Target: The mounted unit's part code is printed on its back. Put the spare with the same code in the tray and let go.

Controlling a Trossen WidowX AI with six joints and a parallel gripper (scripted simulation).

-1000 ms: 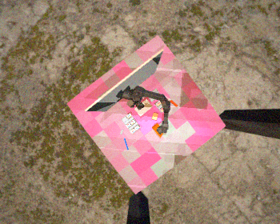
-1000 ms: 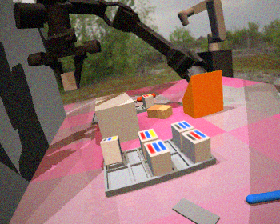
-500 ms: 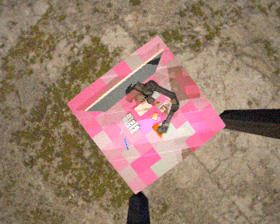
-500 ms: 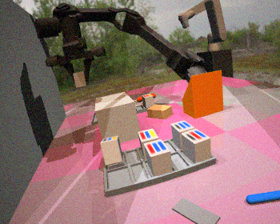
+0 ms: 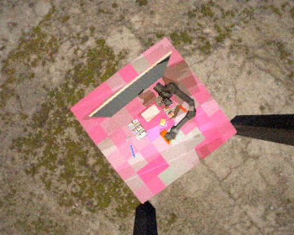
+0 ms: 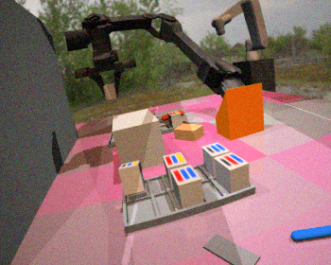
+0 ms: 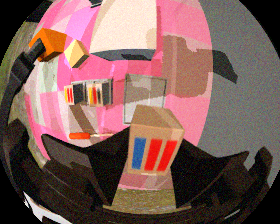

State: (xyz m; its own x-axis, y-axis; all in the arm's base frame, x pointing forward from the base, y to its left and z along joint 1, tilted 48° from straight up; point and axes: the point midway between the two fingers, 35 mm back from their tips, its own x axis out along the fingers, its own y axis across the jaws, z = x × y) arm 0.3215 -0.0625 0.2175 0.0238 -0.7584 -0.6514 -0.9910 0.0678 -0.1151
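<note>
Top view, arm: the dark arm (image 5: pixel 181 110) bends over the pink patchwork table (image 5: pixel 117 151), reaching toward the long grey panel (image 5: pixel 131 94) at the table's far edge.
Top view, gripper: the gripper (image 5: pixel 164 101) sits near the panel; its jaws are too small here to read.
Top view, rack: the rack of spares (image 5: pixel 138 129) lies well apart from the gripper, toward the table's middle.
Exterior view, gripper: the gripper (image 6: pixel 110 81) hangs high above the table, pinching a small tan spare block (image 6: pixel 110 91) between its fingers.
Exterior view, rack: five coded spares stand in the grey rack (image 6: pixel 188 208); one slot near the front looks vacant.
Exterior view, mounted unit: the large tan box (image 6: pixel 137 137) behind the rack is probably the mounted unit; its back is not readable from here.
Exterior view, bystanders: an orange block (image 6: pixel 240 111) and a blue stick (image 6: pixel 316 232) lie aside.
Wrist view, held spare: the block (image 7: pixel 152 145) shows a blue stripe and two red stripes.
Wrist view, tray: a grey square recess (image 7: pixel 145 98) just beyond the block's top edge is likely the tray.
Step in hand, judgement: carrying the spare to the tray.
Doing it well: centre the block over the recess, keep it upright, descend until it rests on the floor of the tray, then spread the fingers and lift straight up.
</note>
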